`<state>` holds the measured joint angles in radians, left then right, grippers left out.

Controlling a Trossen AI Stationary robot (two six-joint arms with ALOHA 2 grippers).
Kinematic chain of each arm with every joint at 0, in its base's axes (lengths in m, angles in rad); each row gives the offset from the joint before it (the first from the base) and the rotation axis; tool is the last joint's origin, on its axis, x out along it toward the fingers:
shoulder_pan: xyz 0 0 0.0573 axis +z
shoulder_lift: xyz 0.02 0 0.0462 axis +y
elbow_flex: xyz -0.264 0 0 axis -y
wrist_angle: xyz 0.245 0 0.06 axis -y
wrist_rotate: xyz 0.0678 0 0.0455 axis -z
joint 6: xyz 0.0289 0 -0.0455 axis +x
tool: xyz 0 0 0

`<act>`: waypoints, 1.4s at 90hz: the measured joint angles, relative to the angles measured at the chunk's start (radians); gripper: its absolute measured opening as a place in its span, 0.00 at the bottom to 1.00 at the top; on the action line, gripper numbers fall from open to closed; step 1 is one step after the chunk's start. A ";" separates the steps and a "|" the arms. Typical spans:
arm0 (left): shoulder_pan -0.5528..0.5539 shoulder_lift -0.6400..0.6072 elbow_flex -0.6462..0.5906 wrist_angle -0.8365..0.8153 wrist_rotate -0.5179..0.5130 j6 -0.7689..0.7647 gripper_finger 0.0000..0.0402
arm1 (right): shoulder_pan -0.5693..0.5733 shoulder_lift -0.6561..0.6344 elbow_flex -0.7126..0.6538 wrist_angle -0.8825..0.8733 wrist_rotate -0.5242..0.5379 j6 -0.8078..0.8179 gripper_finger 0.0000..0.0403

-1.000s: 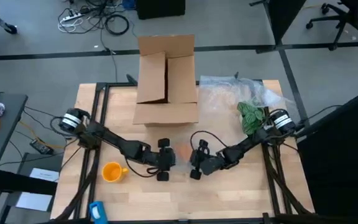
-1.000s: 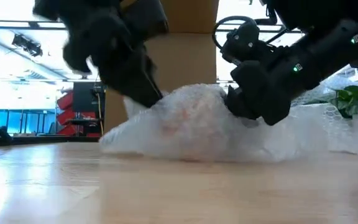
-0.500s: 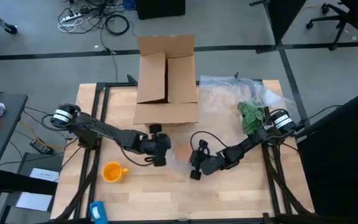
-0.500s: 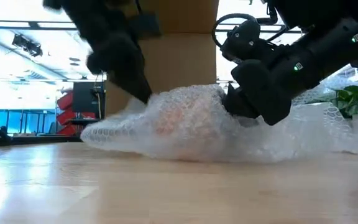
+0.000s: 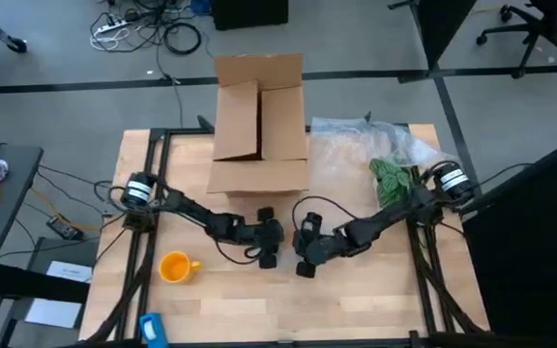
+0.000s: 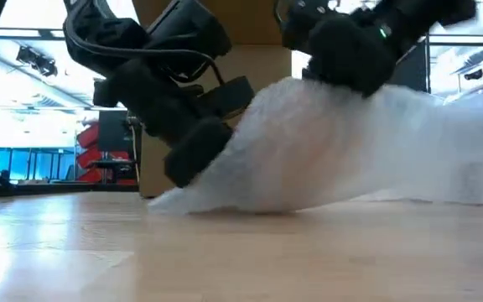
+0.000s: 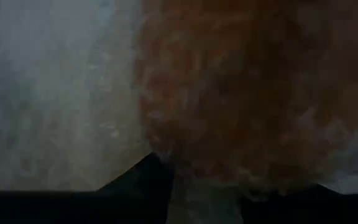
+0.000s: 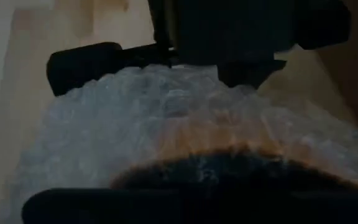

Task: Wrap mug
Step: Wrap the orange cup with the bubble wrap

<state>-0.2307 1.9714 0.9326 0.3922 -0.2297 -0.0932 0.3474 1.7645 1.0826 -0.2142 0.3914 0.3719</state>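
Toward the front of the tabletop (image 5: 356, 309), on the left arm's side, the mug (image 5: 174, 267) stands bare, handle toward the centre. It is well apart from both tools and nothing covers it.

At mid-table the left tool (image 5: 267, 244) and the right tool (image 5: 304, 253) meet nose to nose over a bubble-wrap bundle (image 6: 334, 151). In the low view the wrap rises as a tent off the wood. The right tool sits at its peak and the left tool presses into its lower flank, probably so that one arm lifts the sheet while the other tucks it under. Both wrist views show an orange-tinted object (image 7: 247, 93) through the film, pressed close to the lens. What that object is cannot be told. Whether either tool is apart or clamped on the wrap cannot be told: the film hides the tips.

Judgement: wrapping is under way on the bundle, and the visible mug is not yet touched.

Farther back stand an open cardboard box (image 5: 259, 121), likely the destination, a crinkly clear sheet (image 5: 341, 150) beside it, and a green plant (image 5: 391, 179).
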 joint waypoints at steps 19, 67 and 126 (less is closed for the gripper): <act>-0.018 0.006 0.044 0.037 0.070 0.023 0.33 | -0.091 0.006 0.188 -0.328 -0.320 0.015 0.00; -0.004 -0.097 0.064 -0.309 0.050 0.152 0.33 | -0.139 0.139 0.197 -0.423 -0.541 -0.018 0.00; -0.048 -0.297 0.175 -0.699 -0.191 0.064 0.33 | -0.061 0.149 0.380 -0.629 -0.438 -0.124 0.00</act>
<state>-0.2790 1.6744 1.1079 -0.3064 -0.4212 -0.0287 0.2864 1.9137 1.4628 -0.8428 -0.0465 0.2474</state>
